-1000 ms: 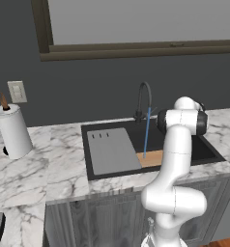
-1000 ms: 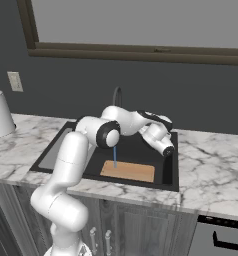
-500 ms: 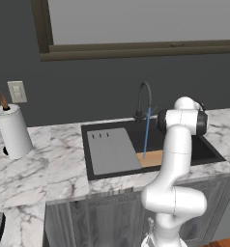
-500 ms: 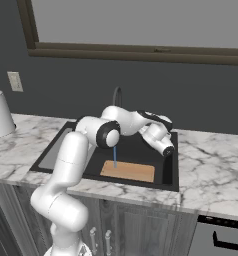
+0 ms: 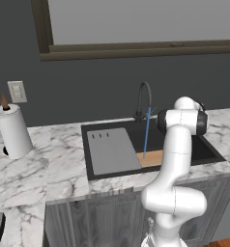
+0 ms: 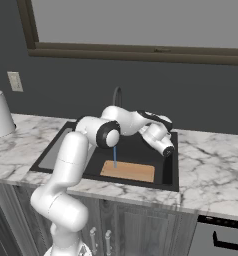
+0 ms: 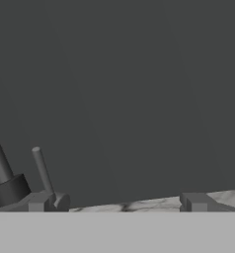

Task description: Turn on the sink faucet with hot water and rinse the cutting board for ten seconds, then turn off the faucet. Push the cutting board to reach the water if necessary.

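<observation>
Nothing has shifted since a second ago: arm, board and stream all sit as they did.

From the left base view, the faucet (image 5: 145, 99) arches over the black sink (image 5: 204, 149), and the water (image 5: 146, 131) falls as a thin blue line onto the cutting board (image 5: 150, 158). That tan board lies on the sink floor, just beside a grey slotted panel (image 5: 112, 150). A paper towel roll (image 5: 13, 131) stands well off to the left on the marble counter (image 5: 35, 169), under a wall outlet (image 5: 17, 91).

From the right base view, the stream lands near the board's left end, and the arm reaches across the basin with its gripper (image 6: 167, 148) over the right side.

From the hand view, the 2 finger tips stand wide apart, holding nothing, with the faucet's lever (image 7: 42, 173) rising by the left one (the dark wall fills the rest).

I'd judge the rinse underway: water is on and reaching the board, so no push looks needed. Shutting the tap off remains.
</observation>
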